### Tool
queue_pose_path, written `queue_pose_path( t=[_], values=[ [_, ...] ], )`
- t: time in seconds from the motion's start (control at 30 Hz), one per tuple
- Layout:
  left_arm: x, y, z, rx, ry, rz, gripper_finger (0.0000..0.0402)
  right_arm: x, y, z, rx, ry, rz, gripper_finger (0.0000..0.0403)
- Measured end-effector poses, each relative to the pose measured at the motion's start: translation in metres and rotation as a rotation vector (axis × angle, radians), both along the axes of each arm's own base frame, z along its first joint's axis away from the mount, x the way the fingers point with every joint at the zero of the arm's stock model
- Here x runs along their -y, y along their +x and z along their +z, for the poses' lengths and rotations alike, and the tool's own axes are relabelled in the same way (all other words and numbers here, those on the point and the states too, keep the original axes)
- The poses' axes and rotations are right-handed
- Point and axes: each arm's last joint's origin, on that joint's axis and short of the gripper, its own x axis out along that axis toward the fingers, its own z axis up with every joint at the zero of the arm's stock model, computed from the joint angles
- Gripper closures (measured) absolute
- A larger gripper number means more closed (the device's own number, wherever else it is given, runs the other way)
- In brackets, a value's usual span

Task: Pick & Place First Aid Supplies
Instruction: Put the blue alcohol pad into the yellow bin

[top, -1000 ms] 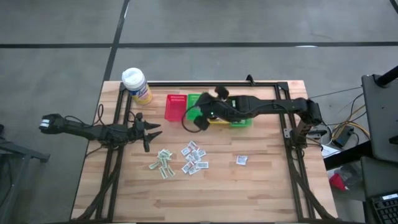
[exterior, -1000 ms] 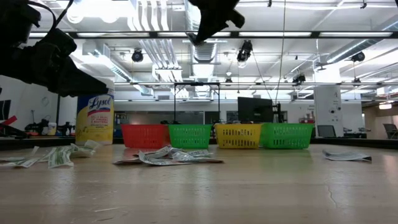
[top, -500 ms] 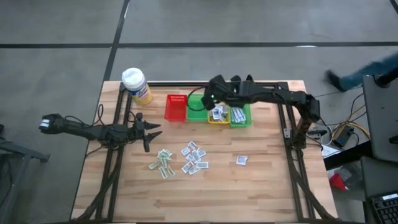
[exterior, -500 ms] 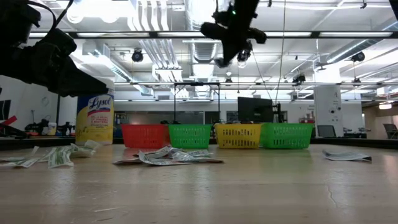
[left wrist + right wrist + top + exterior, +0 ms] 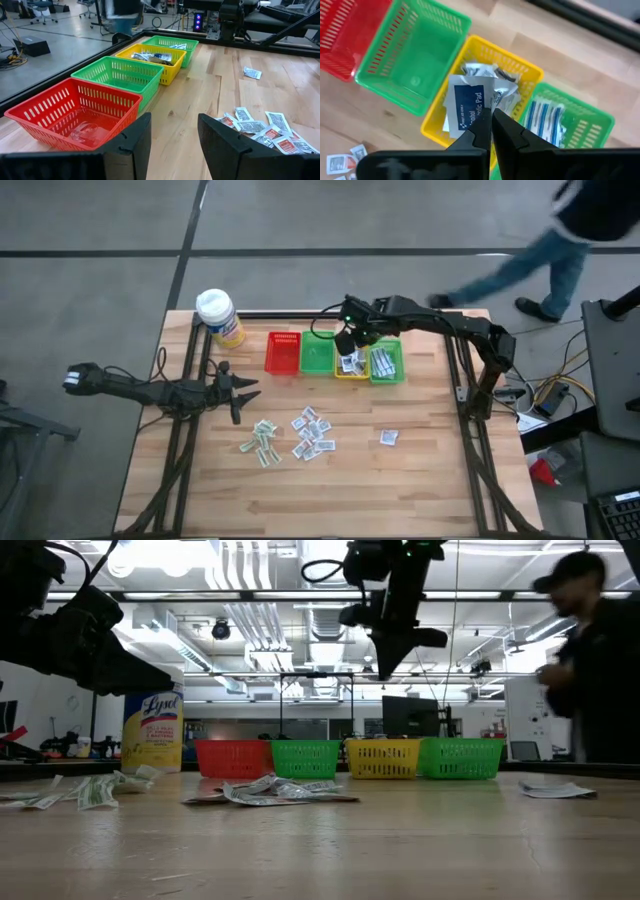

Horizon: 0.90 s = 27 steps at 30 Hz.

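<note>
My right gripper (image 5: 350, 340) hangs above the yellow basket (image 5: 339, 370), shut on a white packet with blue print (image 5: 465, 107). In the low view this gripper (image 5: 388, 658) points down, high over the row of baskets. The yellow basket (image 5: 451, 120) holds more packets. Loose first aid supplies lie flat on the table: a red-printed heap (image 5: 311, 432), a green-printed heap (image 5: 261, 442) and a single packet (image 5: 389, 437). My left gripper (image 5: 243, 390) waits open at the table's left, nothing between its fingers (image 5: 172, 145). My right gripper pinches the packet between its two shut fingers (image 5: 480, 131), at the packet's edge near one corner (image 5: 483, 111). The fingers come steeply from above. The packet is lifted clear over the yellow basket, its printed face toward the wrist camera.
Red (image 5: 283, 352), green (image 5: 318, 356), yellow and second green (image 5: 386, 363) baskets stand in a row at the far side. A yellow bottle with a white cap (image 5: 220, 318) stands at the far left corner. A person (image 5: 590, 660) walks beyond the table's far right.
My right gripper has swung along the basket row toward the table's right edge, from over the first green basket to over the yellow one. It has sunk and rolled, and has stayed shut. A person has walked into view beyond the far right.
</note>
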Motion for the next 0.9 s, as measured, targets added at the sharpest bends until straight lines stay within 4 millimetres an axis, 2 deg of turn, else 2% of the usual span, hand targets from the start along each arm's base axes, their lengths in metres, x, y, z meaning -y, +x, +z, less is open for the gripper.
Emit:
queue_pose_path(
  t=[0.2, 0.57, 0.9],
  values=[
    [0.0, 0.0, 0.0, 0.0, 0.0, 0.0, 0.0243, 0.001, -0.001, -0.017, -0.011, 0.09, -0.033, 0.0394],
    [0.0, 0.0, 0.0, -0.001, 0.001, 0.0, 0.0243, 0.011, 0.014, -0.052, -0.079, 0.143, -0.046, 0.0394],
    [0.0, 0.0, 0.0, -0.003, 0.001, 0.0, 0.0243, 0.023, 0.024, -0.093, -0.168, 0.221, -0.058, 0.0394]
  ],
)
